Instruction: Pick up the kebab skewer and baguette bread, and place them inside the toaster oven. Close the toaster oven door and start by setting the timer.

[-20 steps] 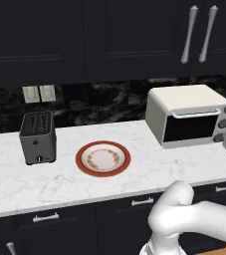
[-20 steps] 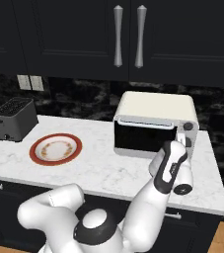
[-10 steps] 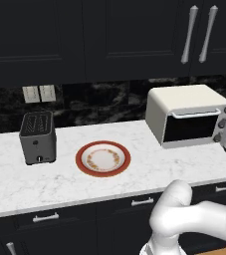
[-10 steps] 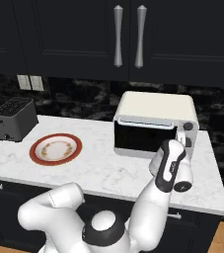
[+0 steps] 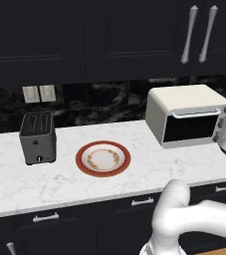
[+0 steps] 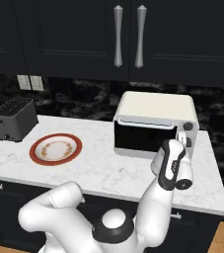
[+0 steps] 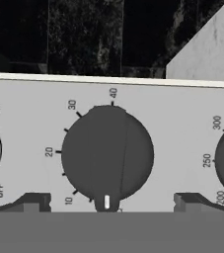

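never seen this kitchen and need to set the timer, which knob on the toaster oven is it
Find the large cream-white toaster oven at the right end of the white marble counter; its grey knobs sit on the panel right of the dark glass door. In the hand view, the timer is the big round dark grey knob centred between the open pincer tips, ringed by 10 to 40, unlike its temperature-marked neighbour.
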Controlling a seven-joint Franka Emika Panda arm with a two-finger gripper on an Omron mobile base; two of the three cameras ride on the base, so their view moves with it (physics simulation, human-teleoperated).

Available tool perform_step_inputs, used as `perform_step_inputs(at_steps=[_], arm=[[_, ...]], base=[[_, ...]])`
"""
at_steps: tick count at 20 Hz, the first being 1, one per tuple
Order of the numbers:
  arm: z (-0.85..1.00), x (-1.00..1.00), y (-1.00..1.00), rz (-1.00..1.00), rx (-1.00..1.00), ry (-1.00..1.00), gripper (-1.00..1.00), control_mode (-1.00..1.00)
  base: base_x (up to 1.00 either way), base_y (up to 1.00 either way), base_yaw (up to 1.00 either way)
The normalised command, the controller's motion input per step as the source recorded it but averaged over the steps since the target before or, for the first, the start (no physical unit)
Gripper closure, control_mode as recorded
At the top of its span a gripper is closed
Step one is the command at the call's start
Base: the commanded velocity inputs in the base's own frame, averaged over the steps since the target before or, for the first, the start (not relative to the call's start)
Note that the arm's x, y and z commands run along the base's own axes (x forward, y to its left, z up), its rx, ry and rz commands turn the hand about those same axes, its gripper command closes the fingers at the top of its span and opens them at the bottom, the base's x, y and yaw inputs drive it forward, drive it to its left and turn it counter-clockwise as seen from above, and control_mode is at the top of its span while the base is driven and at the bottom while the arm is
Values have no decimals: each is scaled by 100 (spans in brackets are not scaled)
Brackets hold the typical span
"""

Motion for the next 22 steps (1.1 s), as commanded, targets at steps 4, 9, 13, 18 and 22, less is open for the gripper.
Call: perform_step_inputs(at_steps=[4,9,13,18,22], arm=[[-10,27,-7,0,0,0,-100,-100],[-1,8,-24,-1,0,0,-100,-100],[0,5,-30,-4,0,0,-100,-100],[0,1,-28,-7,2,0,-100,-100],[0,0,-35,-6,5,0,-100,-100]], base=[[0,0,0],[0,0,0],[0,0,0],[0,0,0],[0,0,0]])
